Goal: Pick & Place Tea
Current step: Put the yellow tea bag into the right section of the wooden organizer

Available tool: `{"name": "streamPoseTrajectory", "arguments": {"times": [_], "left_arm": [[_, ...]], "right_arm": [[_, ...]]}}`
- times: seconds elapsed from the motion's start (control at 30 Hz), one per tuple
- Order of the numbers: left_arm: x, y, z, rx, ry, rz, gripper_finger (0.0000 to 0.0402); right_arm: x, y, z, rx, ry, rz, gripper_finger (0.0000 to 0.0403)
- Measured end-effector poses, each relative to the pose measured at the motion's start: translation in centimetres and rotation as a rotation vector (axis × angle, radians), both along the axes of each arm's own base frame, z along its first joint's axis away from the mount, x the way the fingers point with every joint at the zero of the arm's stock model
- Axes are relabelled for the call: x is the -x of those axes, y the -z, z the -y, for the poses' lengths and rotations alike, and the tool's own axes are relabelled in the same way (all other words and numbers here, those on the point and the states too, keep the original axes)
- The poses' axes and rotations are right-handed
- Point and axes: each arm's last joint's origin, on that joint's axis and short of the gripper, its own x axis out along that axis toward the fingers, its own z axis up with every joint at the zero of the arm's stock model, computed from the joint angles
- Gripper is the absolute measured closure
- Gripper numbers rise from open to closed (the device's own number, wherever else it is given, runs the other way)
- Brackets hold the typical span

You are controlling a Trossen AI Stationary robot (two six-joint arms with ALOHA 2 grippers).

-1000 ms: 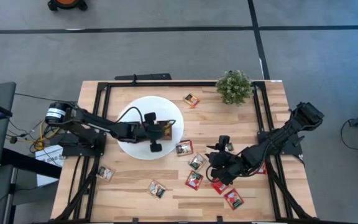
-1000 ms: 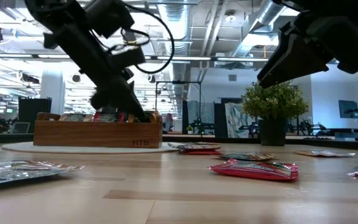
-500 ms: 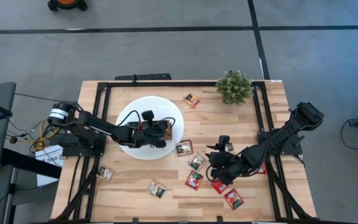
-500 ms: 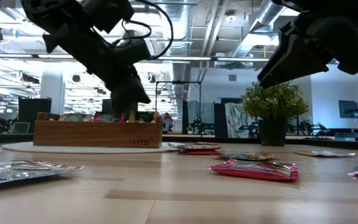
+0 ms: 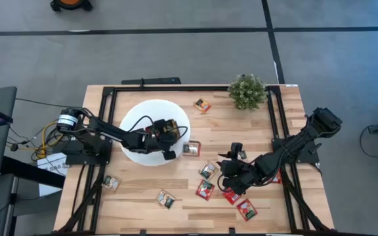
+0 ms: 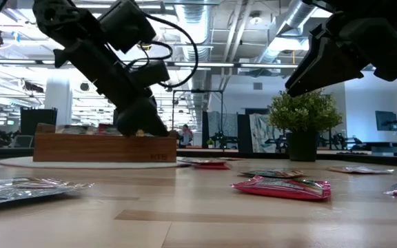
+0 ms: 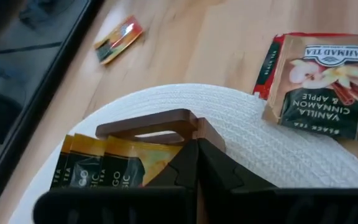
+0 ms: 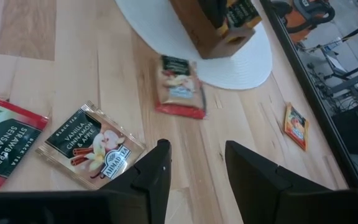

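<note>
**Wooden tray crowded by closed left fingers**

Wood, woven fibre and glossy foil make up this scene. The left gripper [image 5: 165,141] sits low over the brown wooden tray [image 7: 160,121] on the white disc [image 7: 272,155], a flat round mat with a ribbed, woven look. Its two dark fingers are pressed together with nothing visible between them, their tips at the tray's corner wall. Just behind those tips, orange-yellow sachets [image 7: 104,165] stand filed upright in a tray compartment.

Just ahead of the left gripper, a vanilla, cinnamon and apple sachet [image 7: 322,78] lies half on the disc's rim, half on the pale plank table [image 5: 143,190]. Further ahead, well apart, an orange sachet [image 7: 118,38] lies alone.

The right gripper [image 8: 194,171] hovers with its fingers spread over more loose tea: another vanilla sachet [image 8: 93,149] beside its fingertips and a red strawberry sachet [image 8: 2,146] further to that side.

Risks, as I judge them: the closed left fingers are so near the tray wall that a sideways move could shove the light tray across the ribbed mat or tip the filed packets. The sachets are thin, flat and slippery, so a pinch from above may skid off, and the one straddling the disc's rim sits unevenly.
</note>
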Motion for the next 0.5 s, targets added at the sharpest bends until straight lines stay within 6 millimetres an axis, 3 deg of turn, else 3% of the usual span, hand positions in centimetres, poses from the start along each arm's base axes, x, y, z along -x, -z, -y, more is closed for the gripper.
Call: {"name": "streamPoseTrajectory", "arguments": {"times": [0.33,0.5], "left_arm": [[-1.0,-1.6,2.1,0.017,0.103,0.041,0.0401],[-1.8,-3.6,2.2,-0.039,0.003,-0.008,0.0401]], "right_arm": [[0.0,0.0,0.0,0.001,0.0,-0.002,0.0262],[0.0,0.0,0.0,0.0,0.0,0.0,0.0266]]}}
